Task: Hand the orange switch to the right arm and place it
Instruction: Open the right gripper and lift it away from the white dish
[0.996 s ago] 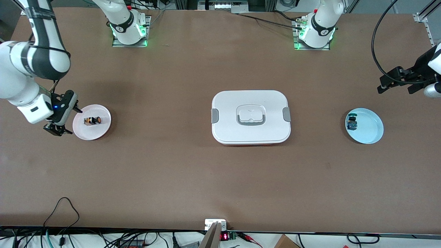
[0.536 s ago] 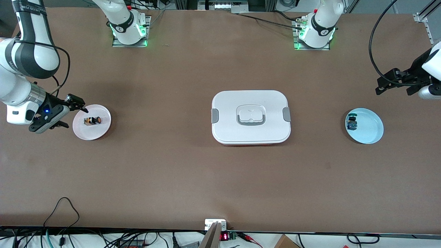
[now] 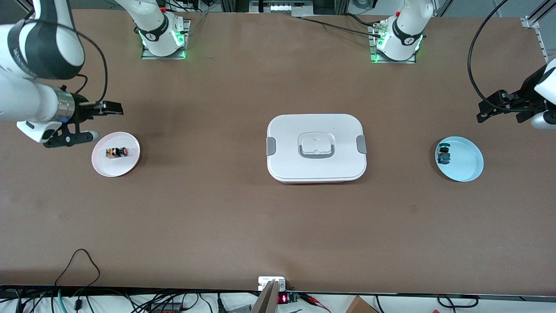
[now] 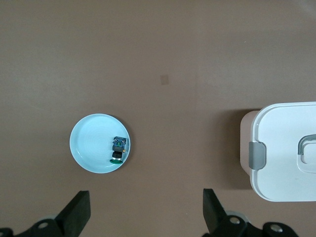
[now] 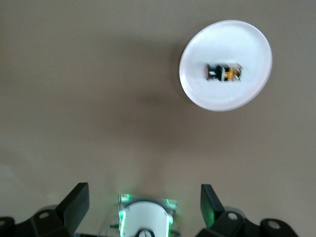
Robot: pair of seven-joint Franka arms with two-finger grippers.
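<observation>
1. Orange switch [image 3: 116, 152] lies on its side in the pink plate [image 3: 130, 164], toward the right arm's end of the table, held by neither gripper.
2. We see the right gripper [image 3: 96, 123] hanging just beside that plate's rim, its fingers spread wide and empty, drawing away after letting go of the switch.
3. We see the left gripper [image 3: 499, 106] over bare table near the light blue plate [image 3: 471, 167], fingers likewise parted with nothing between them.
4. That plate holds the blue-green switch [image 3: 443, 155], which is not our target.
5. Between the two grippers sits the white lidded container [image 3: 316, 148], its lid on.
6. We judge the task done: the orange switch is placed on the pink plate.
</observation>
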